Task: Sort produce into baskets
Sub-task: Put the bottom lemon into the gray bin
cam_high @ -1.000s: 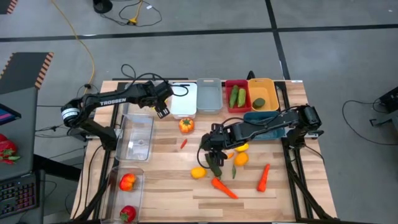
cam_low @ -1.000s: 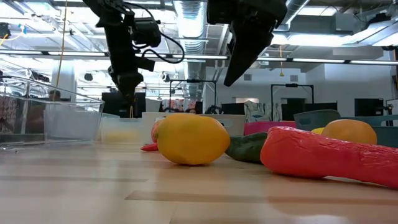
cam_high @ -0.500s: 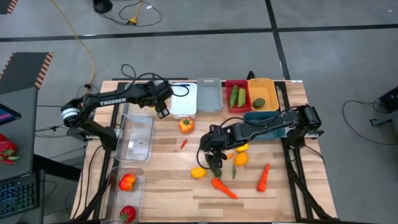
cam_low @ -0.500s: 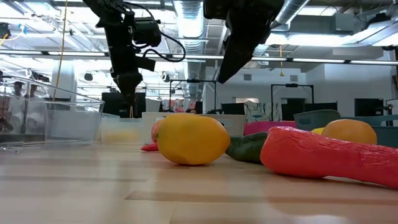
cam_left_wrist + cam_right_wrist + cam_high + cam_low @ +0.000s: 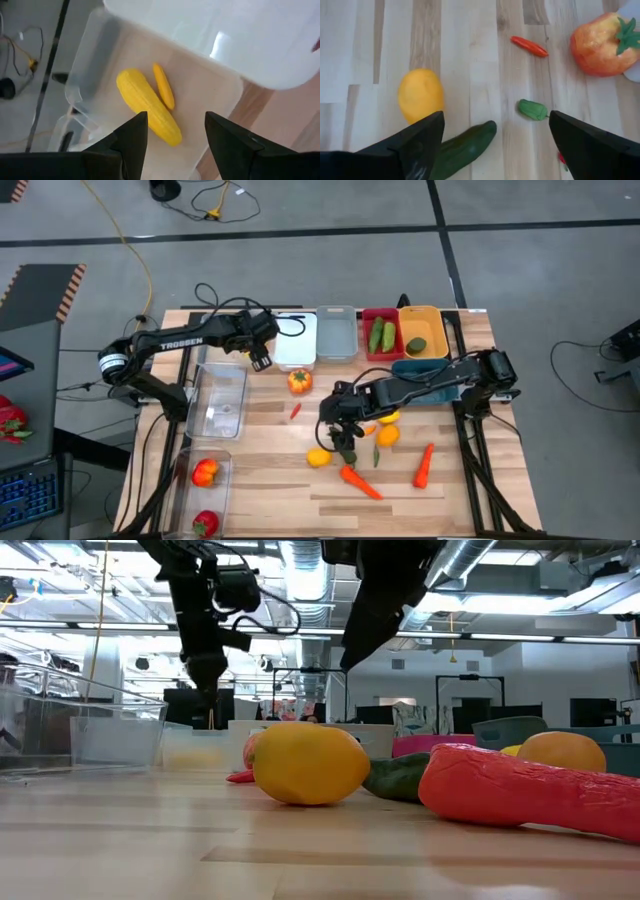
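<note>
Loose produce lies mid-table: a lemon, a green cucumber, two carrots, an orange-red tomato and a red chili. My right gripper hangs open and empty above the cucumber and the lemon. My left gripper is open and empty at the far left, by the white bin. In its wrist view it looks down on a clear bin holding a yellow corn cob and a small yellow piece.
Along the far edge stand a clear bin, a red bin with two cucumbers, and an orange-yellow bin with a green piece. A teal bin lies under my right arm. Clear bins line the left side; the nearer holds red produce.
My right gripper has drifted a little toward the table's left edge above the loose produce, staying open. Nothing on the table has moved.
</note>
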You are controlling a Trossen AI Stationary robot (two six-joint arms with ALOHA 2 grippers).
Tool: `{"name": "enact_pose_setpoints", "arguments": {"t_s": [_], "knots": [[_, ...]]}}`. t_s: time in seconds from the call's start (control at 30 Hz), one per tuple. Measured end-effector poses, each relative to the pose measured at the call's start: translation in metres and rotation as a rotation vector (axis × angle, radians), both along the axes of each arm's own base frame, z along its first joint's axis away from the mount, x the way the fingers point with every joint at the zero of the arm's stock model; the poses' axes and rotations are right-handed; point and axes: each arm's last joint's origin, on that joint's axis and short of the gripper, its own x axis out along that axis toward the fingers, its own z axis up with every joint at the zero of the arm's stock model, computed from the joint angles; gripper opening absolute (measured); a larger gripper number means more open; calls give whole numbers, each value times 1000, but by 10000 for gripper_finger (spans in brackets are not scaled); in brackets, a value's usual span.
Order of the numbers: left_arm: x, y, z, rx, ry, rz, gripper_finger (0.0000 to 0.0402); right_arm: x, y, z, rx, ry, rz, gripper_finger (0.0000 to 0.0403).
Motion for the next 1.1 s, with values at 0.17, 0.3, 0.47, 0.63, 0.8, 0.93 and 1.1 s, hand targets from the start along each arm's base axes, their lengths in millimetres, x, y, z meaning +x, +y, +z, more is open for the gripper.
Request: {"name": "enact_pose_setpoints", "arguments": {"t_s": [0.17, 0.3, 0.47, 0.63, 0.8, 0.93, 1.1], "knots": [[9, -2, 20, 33, -39, -45, 185, 0, 8, 0, 22, -11, 10, 382], [17, -3, 41, 63, -97, -60, 185, -1, 14, 0, 23, -11, 27, 382], [26, -9, 73, 99, -170, -89, 185, -1, 26, 2, 33, -49, 59, 382], [34, -18, 99, 133, -249, -124, 185, 0, 38, 5, 47, -96, 89, 382], [41, -32, 115, 146, -305, -173, 185, 2, 52, 4, 66, -141, 111, 382], [45, -44, 121, 148, -327, -214, 185, 8, 63, -12, 48, -136, 124, 382], [49, -56, 123, 143, -343, -242, 185, 19, 71, -42, 34, -90, 131, 382]]}}
